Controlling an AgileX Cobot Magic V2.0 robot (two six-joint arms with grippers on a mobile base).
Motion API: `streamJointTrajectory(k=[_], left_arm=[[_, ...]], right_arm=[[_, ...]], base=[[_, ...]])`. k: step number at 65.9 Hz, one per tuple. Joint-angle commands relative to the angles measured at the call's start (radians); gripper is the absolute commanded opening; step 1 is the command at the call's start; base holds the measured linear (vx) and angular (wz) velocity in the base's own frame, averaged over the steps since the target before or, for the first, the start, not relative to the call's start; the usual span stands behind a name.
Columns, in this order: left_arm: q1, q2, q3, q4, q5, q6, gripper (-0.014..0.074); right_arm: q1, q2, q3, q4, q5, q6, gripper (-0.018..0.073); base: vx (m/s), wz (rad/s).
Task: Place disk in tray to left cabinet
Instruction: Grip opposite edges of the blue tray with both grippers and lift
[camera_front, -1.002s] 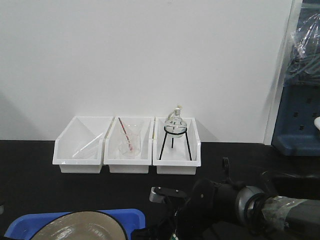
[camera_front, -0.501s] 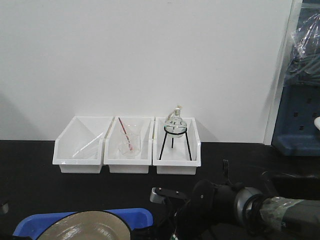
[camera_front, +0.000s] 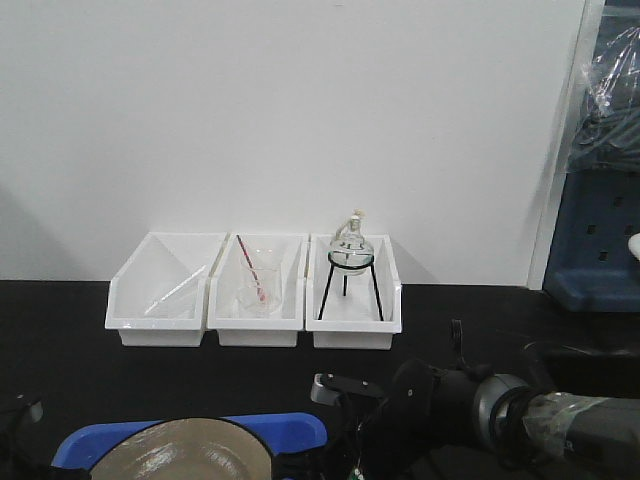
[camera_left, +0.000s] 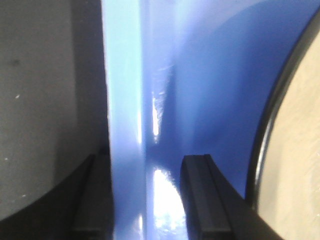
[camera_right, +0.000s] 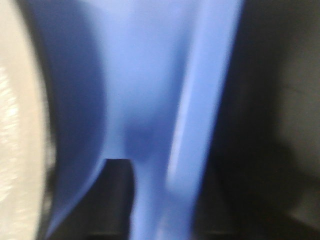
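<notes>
Tray: the blue tray (camera_front: 300, 432) sits low at the front edge of the front view, over the black table (camera_front: 60, 370); only its far lip and corners show.
Disk: the tan, black-rimmed disk (camera_front: 185, 462) lies in the tray and fills most of its width, cut off by the bottom of the picture.
Left gripper: the left gripper (camera_left: 147, 200) straddles the tray's lip, with 1 finger (camera_left: 92, 200) outside against the lip and 1 finger (camera_left: 200, 195) inside on the tray floor, but it is still about half open around the lip. The disk's rim curves past just right of the inner finger, apart from it.
Right gripper: the right gripper (camera_right: 165, 200) is at the tray's opposite lip. This view is blurred: 1 dark finger (camera_right: 119, 192) shows inside the tray, between lip and disk, and the outer side is lost in shadow. Whether it clamps the lip cannot be told.
Right arm: the dark right arm (camera_front: 480, 410) reaches in from the lower right toward the tray's right end.
Bins: 3 white bins (camera_front: 160, 330) stand side by side against the white wall (camera_front: 300, 100), well behind the tray.
Bin contents: the middle bin holds a clear beaker (camera_front: 255, 290) with a red rod. The right bin holds a round flask (camera_front: 351, 248) on a black tripod (camera_front: 350, 290).
</notes>
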Motion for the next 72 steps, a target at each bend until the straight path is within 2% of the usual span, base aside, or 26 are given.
streamJointTrajectory(k=[1,12,25,36,46,63,72], left_arm=[[-0.033,-0.038,-0.024,-0.111,0.018,-0.001,0.0336],[-0.05,-0.011,-0.024,-0.117,-0.006,-0.001,0.0214],[-0.052,-0.004,-0.025,-0.181,0.019,0.003,0.0104],[-0.052,-0.004,-0.042,-0.266,0.122,0.017,-0.001],[-0.052,-0.004,-0.081,-0.291,0.19,0.015,-0.0006],[-0.051,-0.005,-0.163,-0.421,0.343,0.004,-0.0001],[-0.051,-0.005,-0.219,-0.462,0.41,-0.043,-0.0001]], right_arm=[[0.012,-0.05,-0.026,0.062,0.005,0.012,0.0154],[0.012,-0.05,-0.026,0.062,0.006,0.012,-0.0016],[0.012,-0.051,-0.026,0.068,0.019,0.014,-0.0011],[-0.004,-0.07,-0.026,0.113,0.075,0.02,-0.0008],[-0.044,-0.105,-0.026,0.156,0.117,0.02,-0.0008],[-0.132,-0.185,-0.026,0.209,0.218,0.019,-0.0008],[-0.174,-0.237,-0.026,0.215,0.239,0.014,-0.0008]], base=[[0.0,0.0],[0.0,0.0],[0.0,0.0],[0.0,0.0],[0.0,0.0],[0.0,0.0],[0.0,0.0]])
